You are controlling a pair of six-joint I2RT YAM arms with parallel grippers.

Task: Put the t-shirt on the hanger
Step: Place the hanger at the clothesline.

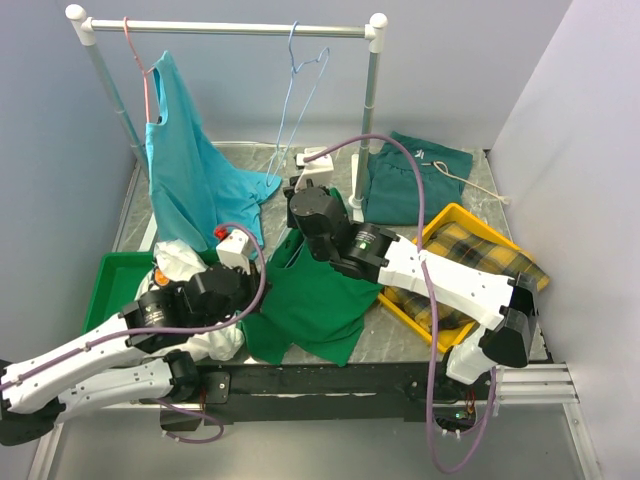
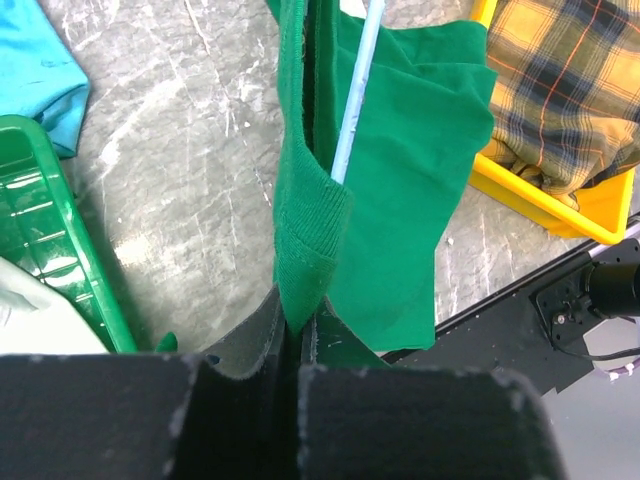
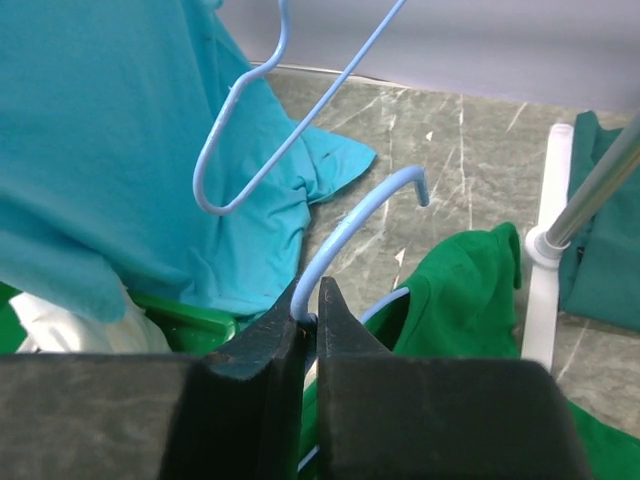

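The t-shirt [image 2: 400, 150] in the left pincer [image 2: 298, 325] is bright green. The hanger [image 3: 340, 235] in the right pincer [image 3: 310, 300] is light blue. Right of the left pincer, a yellow bin [image 2: 540, 195] holds yellow cloth [image 2: 570, 80] with dark checks. Left of it is a green tray [image 2: 50, 230]. The table [image 2: 180, 150] is grey with white streaks.

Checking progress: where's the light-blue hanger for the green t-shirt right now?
Mid-table, right wrist view: the hanger, hook pinched in the right gripper, wire inside the collar of the t-shirt.

The green t-shirt [image 1: 310, 305] is held up by the left gripper over the grey table [image 1: 235, 158], just beside the yellow tray [image 1: 455, 212] of plaid cloth [image 1: 480, 255]
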